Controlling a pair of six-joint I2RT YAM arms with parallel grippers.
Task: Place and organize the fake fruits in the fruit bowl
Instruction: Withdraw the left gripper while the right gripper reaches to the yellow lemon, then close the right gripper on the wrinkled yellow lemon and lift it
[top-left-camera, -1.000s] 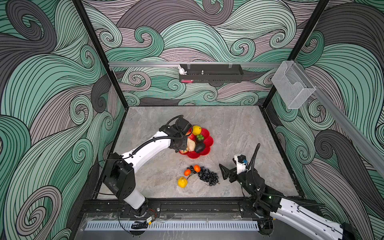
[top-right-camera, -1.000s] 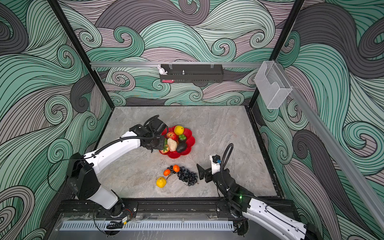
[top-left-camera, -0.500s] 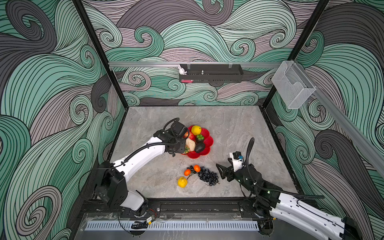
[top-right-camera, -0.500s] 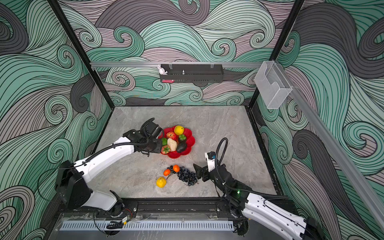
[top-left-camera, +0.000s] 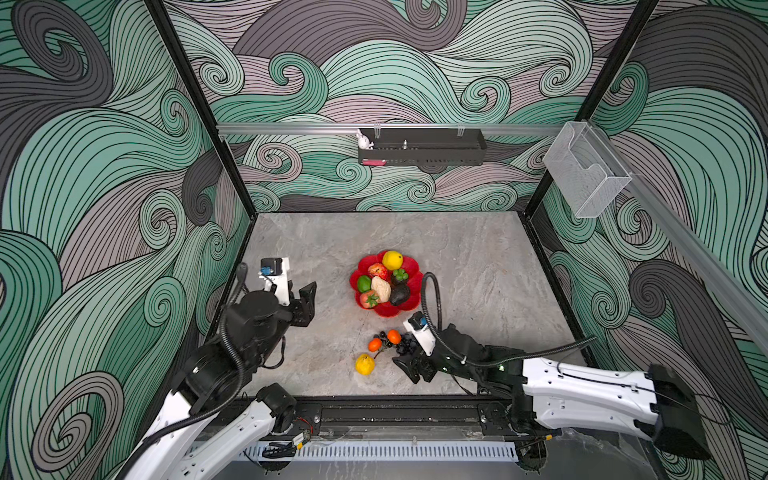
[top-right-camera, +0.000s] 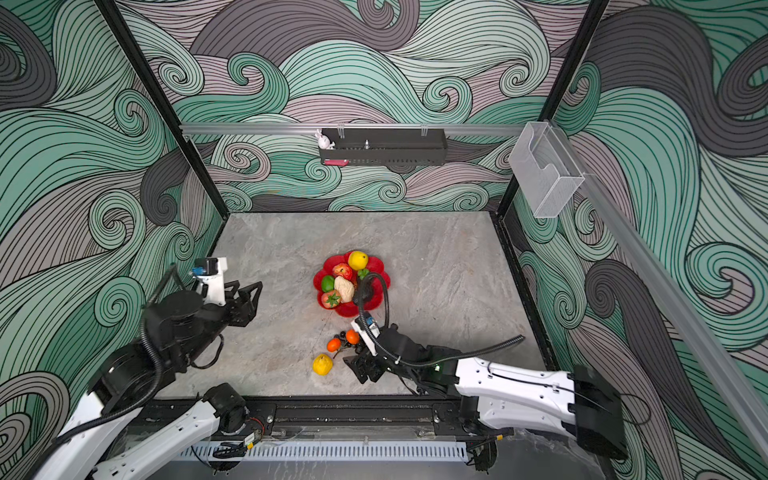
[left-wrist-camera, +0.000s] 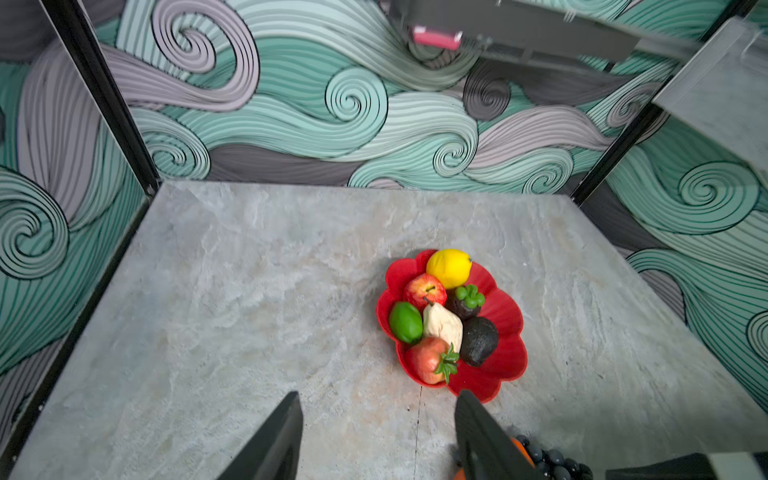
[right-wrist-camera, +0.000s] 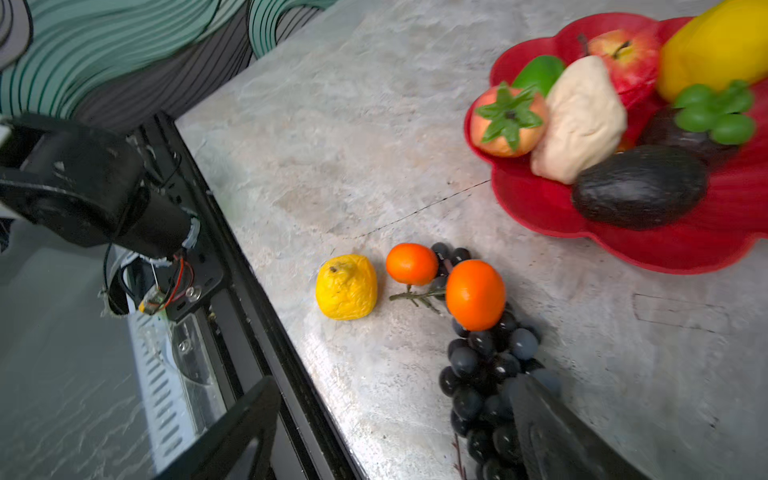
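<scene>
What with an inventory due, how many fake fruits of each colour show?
Yellow: 2
Red: 2
Green: 1
Cream: 1
Orange: 2
Dark: 3
Total: 11

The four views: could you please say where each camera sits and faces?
Top views: high above, looking down at the table; left arm and right arm show.
Left wrist: behind the open left pincer, facing the fruit bowl.
Right wrist: behind the open right pincer, facing the grape bunch.
All share the fruit bowl.
</scene>
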